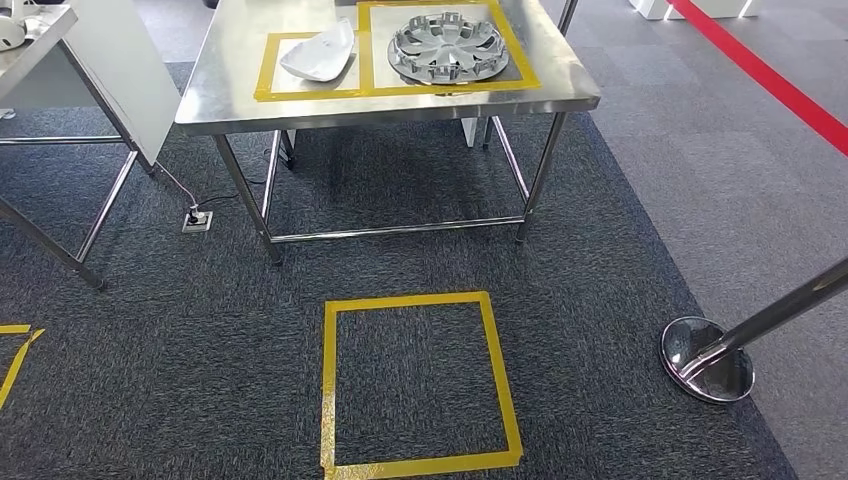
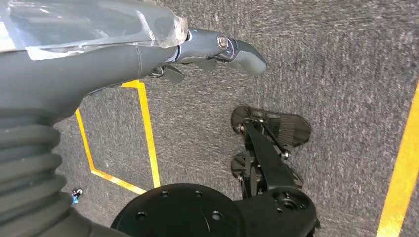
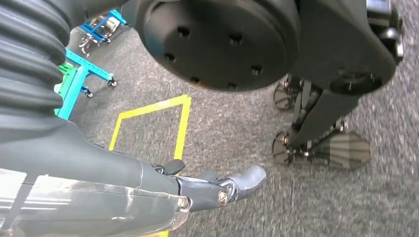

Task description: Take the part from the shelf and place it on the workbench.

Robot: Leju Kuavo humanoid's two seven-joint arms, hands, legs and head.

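A steel workbench (image 1: 300,105) stands ahead of me in the head view. On it, a white curved part (image 1: 320,52) lies inside a yellow tape rectangle. Beside it, a silver wheel cover (image 1: 446,45) lies in a larger taped rectangle. My left hand (image 2: 207,49) hangs over the dark carpet with its fingers stretched out and nothing in it. My right hand (image 3: 212,185) also hangs above the carpet, fingers extended and holding nothing.
A yellow tape square (image 1: 330,400) marks the carpet in front of the workbench. A chrome stanchion base (image 1: 707,360) stands at the right, with a red barrier belt (image 1: 780,85) beyond. Another steel table (image 1: 40,60), a white panel (image 1: 125,60) and a floor socket (image 1: 197,219) are at the left.
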